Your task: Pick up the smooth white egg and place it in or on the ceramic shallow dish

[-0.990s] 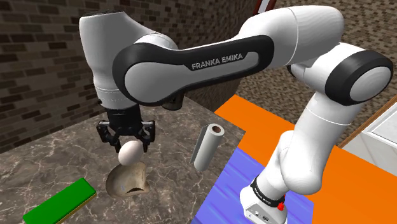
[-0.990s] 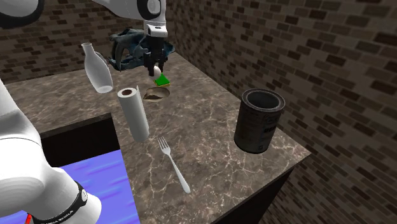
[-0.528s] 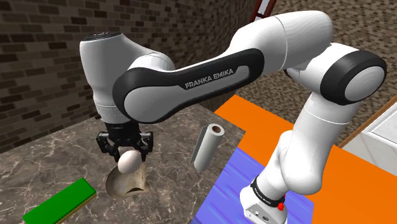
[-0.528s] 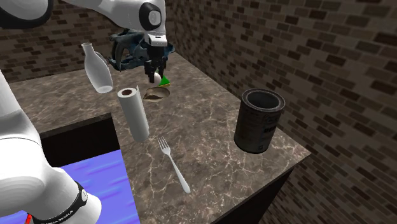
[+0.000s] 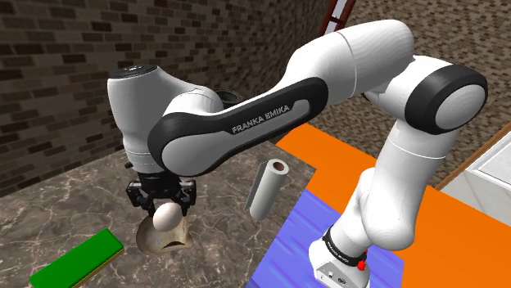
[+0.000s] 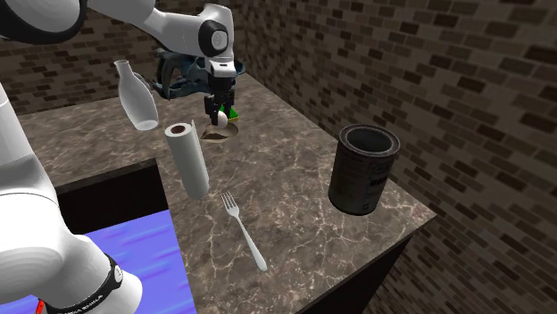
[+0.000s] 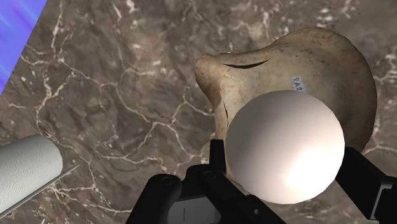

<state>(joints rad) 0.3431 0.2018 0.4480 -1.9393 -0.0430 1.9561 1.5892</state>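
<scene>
The black jaws, pinching the smooth white egg (image 7: pixel 286 146), have sunk lower, almost onto the beige shallow dish (image 7: pixel 273 63), so release looks near.

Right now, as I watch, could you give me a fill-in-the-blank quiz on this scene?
The black fingers clasp an egg coloured ____.
The egg hangs just ____ the beige dish.
The flat block beside the dish is ____.
Missing words: white; above; green.
</scene>
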